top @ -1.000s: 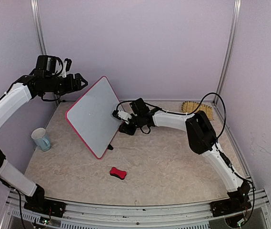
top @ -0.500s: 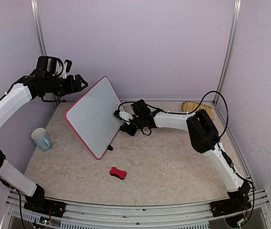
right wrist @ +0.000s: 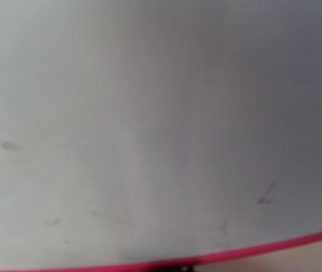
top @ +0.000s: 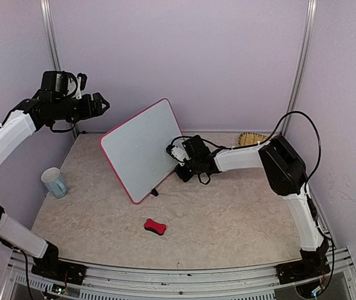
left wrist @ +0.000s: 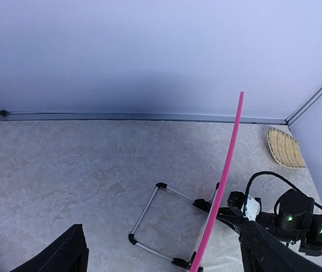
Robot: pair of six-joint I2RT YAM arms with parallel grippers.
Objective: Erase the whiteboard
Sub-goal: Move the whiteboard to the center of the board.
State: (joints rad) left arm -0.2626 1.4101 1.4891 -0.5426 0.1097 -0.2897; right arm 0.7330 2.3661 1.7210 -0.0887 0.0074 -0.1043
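Whiteboard, light, rigid and probably tip-prone, propped upright at mid-tabletop, best held by its pink frame; right claw closed at its right edge, left claw open, raised well clear.

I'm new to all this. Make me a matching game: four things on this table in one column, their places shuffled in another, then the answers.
Things:
1. whiteboard
2. mug
3. small red block
4. woven straw piece

Places:
A. far right corner of the table
B. by the table's left edge
C. standing tilted, mid-table
D. lying flat, nearer the front than the whiteboard

Pairs: 1-C, 2-B, 3-D, 4-A
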